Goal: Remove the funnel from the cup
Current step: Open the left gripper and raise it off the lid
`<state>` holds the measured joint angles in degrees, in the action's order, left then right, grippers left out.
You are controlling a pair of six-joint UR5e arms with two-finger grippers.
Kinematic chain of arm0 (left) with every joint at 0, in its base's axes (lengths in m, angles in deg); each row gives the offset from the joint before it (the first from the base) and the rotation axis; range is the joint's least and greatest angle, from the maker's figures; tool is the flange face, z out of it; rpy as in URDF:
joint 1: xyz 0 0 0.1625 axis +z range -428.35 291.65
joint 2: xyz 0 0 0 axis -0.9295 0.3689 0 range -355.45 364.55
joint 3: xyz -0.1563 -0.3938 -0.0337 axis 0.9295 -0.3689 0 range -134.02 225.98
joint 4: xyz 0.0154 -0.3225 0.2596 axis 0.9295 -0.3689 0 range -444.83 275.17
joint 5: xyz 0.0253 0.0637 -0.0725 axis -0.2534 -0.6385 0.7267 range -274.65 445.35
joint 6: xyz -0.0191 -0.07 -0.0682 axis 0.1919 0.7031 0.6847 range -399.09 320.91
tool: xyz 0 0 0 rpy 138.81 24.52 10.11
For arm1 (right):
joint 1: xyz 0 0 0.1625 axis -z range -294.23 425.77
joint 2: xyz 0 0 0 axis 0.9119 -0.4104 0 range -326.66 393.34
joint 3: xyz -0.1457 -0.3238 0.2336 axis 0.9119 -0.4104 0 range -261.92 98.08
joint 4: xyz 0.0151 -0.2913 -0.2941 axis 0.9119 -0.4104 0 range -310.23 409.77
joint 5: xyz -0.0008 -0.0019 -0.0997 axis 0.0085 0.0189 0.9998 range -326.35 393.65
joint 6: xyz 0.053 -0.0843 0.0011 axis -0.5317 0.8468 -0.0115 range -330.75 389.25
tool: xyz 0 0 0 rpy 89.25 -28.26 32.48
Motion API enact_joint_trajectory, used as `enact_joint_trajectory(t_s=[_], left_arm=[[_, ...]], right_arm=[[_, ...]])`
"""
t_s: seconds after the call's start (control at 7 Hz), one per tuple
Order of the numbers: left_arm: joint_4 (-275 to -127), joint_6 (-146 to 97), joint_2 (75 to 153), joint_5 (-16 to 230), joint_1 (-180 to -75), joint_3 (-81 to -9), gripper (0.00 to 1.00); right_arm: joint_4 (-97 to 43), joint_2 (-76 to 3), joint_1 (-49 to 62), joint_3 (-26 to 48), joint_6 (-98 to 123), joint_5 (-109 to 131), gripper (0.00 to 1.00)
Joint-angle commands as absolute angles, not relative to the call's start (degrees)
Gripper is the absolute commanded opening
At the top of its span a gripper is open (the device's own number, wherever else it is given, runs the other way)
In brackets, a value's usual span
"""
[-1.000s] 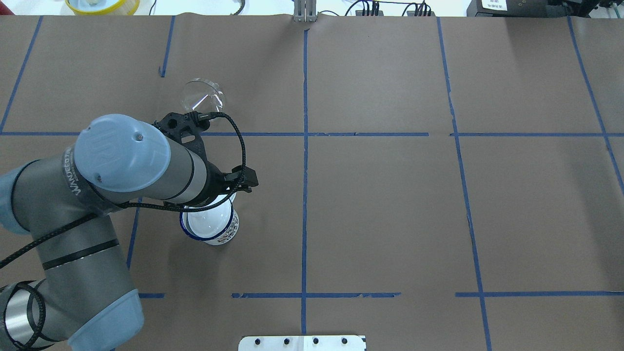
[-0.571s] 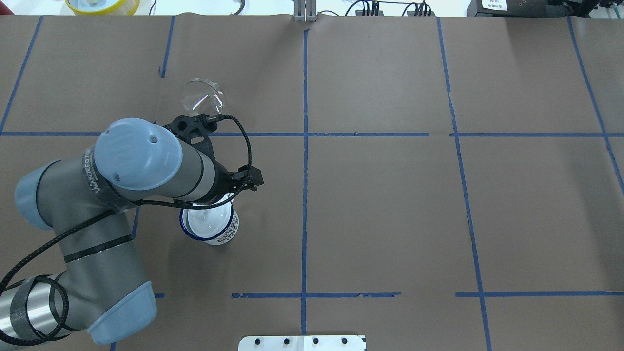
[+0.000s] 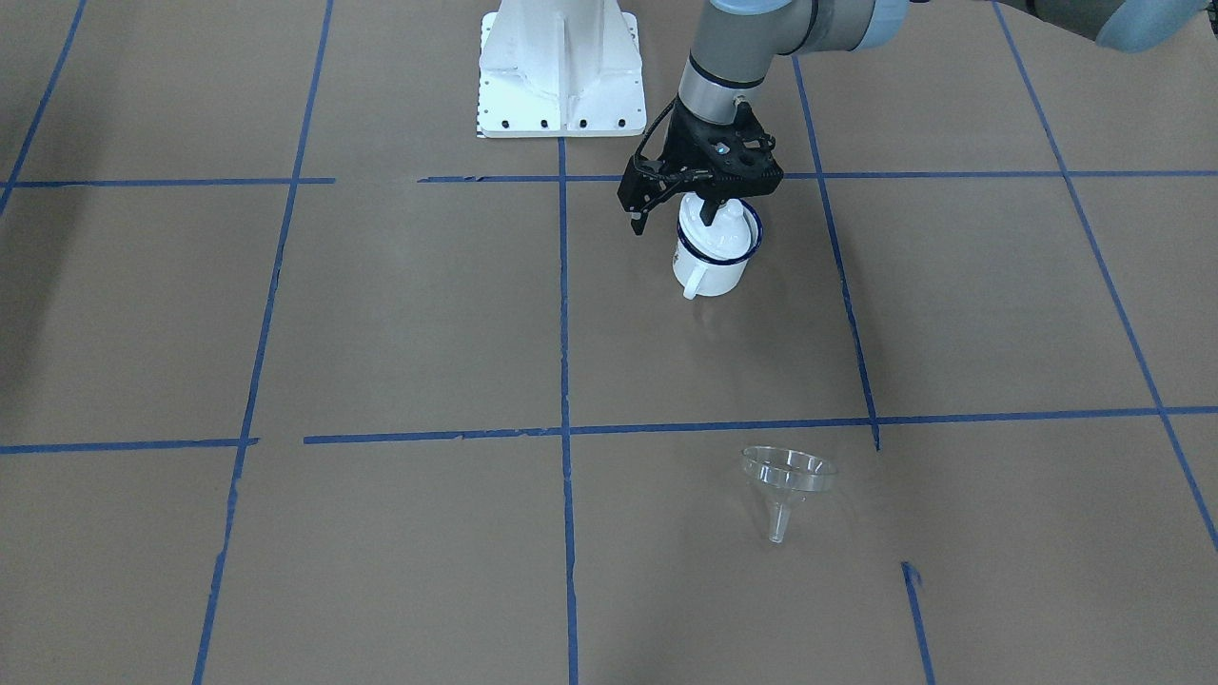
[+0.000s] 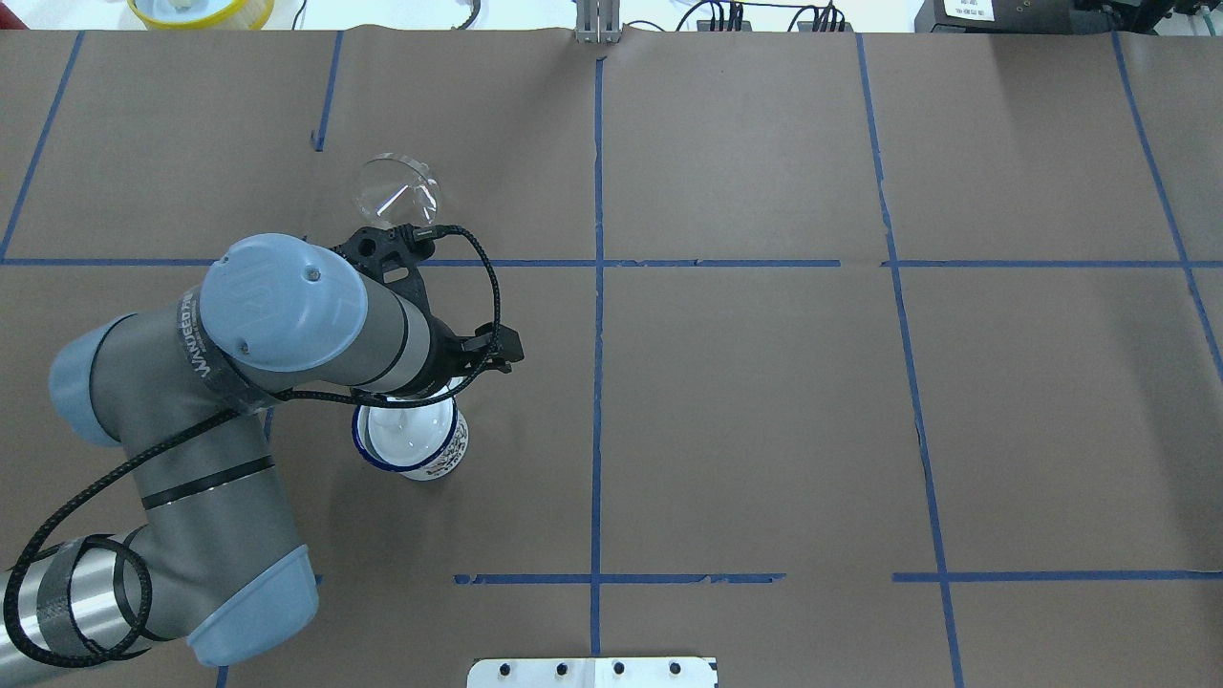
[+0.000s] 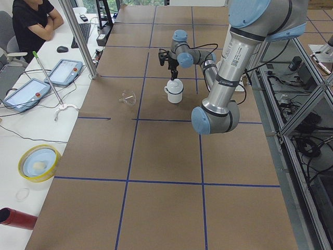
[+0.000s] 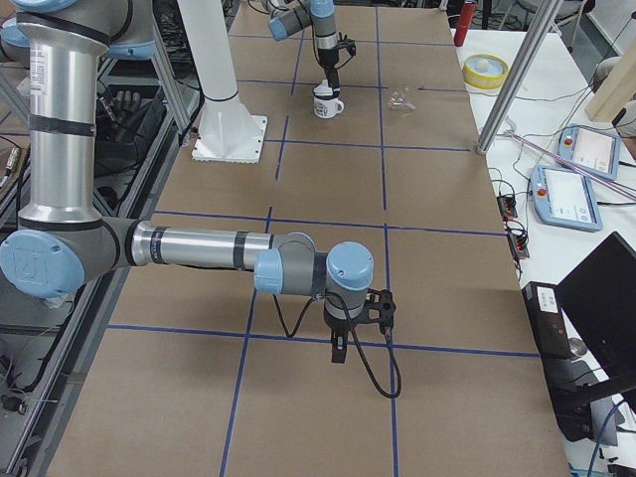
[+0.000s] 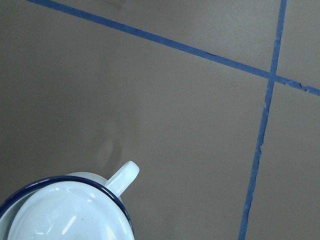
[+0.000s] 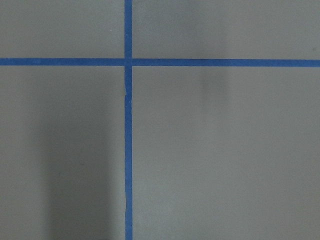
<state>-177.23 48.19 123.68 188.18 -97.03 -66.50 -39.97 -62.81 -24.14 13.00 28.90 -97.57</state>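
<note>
Funnel (image 3: 788,473) well apart from cup (image 3: 709,268), left end effector (image 3: 709,213) over cup rim, open

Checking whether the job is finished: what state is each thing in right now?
funnel: out of the cup, lying tipped on the table, well apart from it.
cup: upright, a white lid tilted in its mouth, handle pointing away from the robot.
left gripper: just over the cup's rim; its jaws are open.
right gripper: over the table, far from both; jaws open.
</note>
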Motion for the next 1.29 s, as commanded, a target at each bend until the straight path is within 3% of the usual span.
enact_joint_trajectory(t_s=[0.0, 1.14], left_arm=[[-177.81, 48.19, 123.73, 188.18, -97.0, -65.82, 1.0], [-178.7, 48.01, 123.72, 188.27, -96.74, -65.98, 1.0]], right_arm=[[-39.97, -62.81, -24.14, 13.0, 28.9, -97.57, 1.0], [-39.97, -62.81, -24.14, 13.0, 28.9, -97.57, 1.0]])
